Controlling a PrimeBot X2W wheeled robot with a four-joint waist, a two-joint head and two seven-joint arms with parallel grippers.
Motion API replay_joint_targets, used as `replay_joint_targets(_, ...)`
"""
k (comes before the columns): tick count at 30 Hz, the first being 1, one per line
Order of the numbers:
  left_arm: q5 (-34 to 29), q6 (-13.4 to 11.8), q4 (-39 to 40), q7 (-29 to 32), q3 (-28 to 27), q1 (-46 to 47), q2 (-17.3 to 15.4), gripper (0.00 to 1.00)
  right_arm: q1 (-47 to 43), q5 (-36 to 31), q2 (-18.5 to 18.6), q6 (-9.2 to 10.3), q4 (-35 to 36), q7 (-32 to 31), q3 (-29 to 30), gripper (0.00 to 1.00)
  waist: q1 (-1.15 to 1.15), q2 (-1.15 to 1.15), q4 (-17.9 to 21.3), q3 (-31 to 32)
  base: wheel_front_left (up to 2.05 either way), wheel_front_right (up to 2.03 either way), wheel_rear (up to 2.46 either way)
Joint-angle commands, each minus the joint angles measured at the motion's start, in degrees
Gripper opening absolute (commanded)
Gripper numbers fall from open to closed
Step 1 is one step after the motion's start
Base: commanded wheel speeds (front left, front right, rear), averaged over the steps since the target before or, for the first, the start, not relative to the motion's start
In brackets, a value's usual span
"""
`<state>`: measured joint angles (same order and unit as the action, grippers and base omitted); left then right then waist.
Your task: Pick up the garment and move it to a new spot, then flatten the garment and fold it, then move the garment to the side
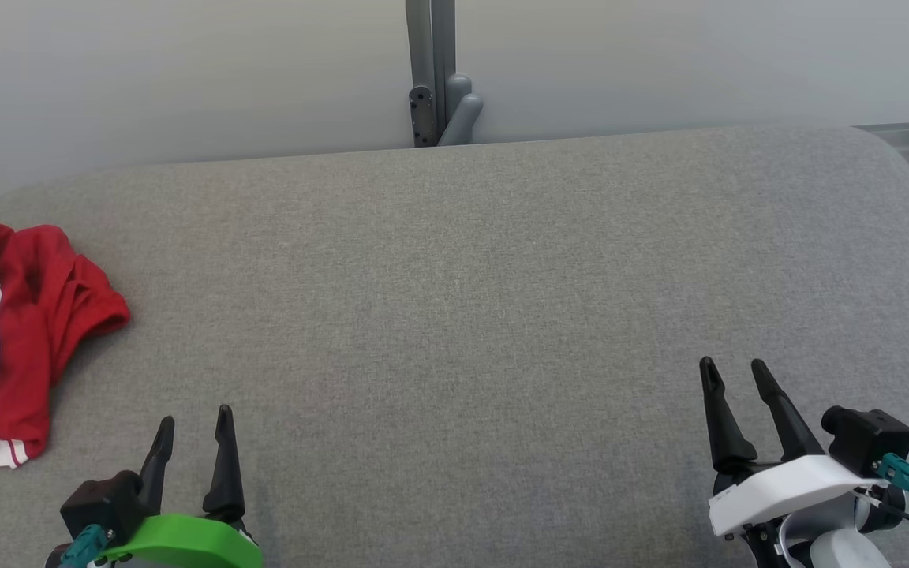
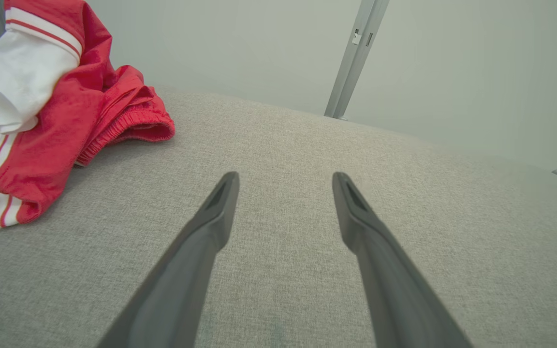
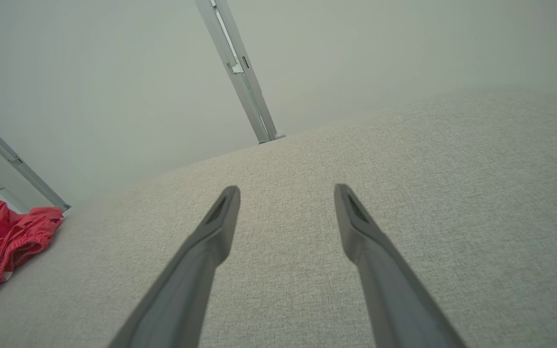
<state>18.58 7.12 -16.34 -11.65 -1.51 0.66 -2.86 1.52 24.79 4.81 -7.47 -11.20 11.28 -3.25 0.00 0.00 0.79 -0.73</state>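
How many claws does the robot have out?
2. The left claw is at the lower left, near the red garment; the right claw is at the lower right. Both open.

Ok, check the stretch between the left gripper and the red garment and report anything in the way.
Nothing visible blocks it. The left gripper, jaws open, sits apart from the crumpled garment, with just grey padded surface between them.

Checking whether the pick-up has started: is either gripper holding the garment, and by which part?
Nothing is held. Left gripper and right gripper are open above the grey surface, apart from the crumpled garment.
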Motion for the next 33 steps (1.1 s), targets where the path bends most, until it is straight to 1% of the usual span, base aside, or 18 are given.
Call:
replay_joint_targets(1,-1.2,0.4,0.0,-0.4,0.1,0.8,-0.1,1.00,0.7,-1.3,0.3,-0.03,0.4,0.6,-0.3,1.00,0.00,0.00,0.1,0.0,0.00,0.00,0.00)
replay_joint_targets(7,-4.4,0.4,-1.4,-1.3,1.0,1.6,-0.1,1.00,1.4,-4.7,0.7,-0.03,-1.1,1.5,-0.2,1.00,0.00,0.00,0.3,0.0,0.00,0.00,0.00)
replay_joint_targets(11,-6.2,0.4,-2.3,-1.7,2.0,2.4,-0.3,1.00,2.3,-7.0,0.9,-0.03,-2.4,2.0,1.3,1.00,0.00,0.00,0.3,-0.2,0.00,0.00,0.00)
replay_joint_targets(23,-11.2,0.4,-5.2,-3.0,0.0,2.0,-0.2,1.00,2.8,-12.4,1.6,-0.03,-4.0,3.3,2.5,1.00,0.00,0.00,0.7,-0.2,0.00,0.00,0.00)
replay_joint_targets(30,-14.5,0.1,-4.8,-3.7,-0.9,1.9,-0.1,1.00,1.7,-15.3,1.2,-0.03,-3.0,4.1,2.8,1.00,0.00,0.00,0.1,-0.5,0.00,0.00,0.00)
replay_joint_targets(33,-14.4,-0.1,-4.3,-3.5,-1.3,2.0,-0.1,1.00,1.5,-15.3,1.1,-0.03,-2.8,4.0,2.7,1.00,0.00,0.00,-0.5,-0.6,0.00,0.00,0.00)
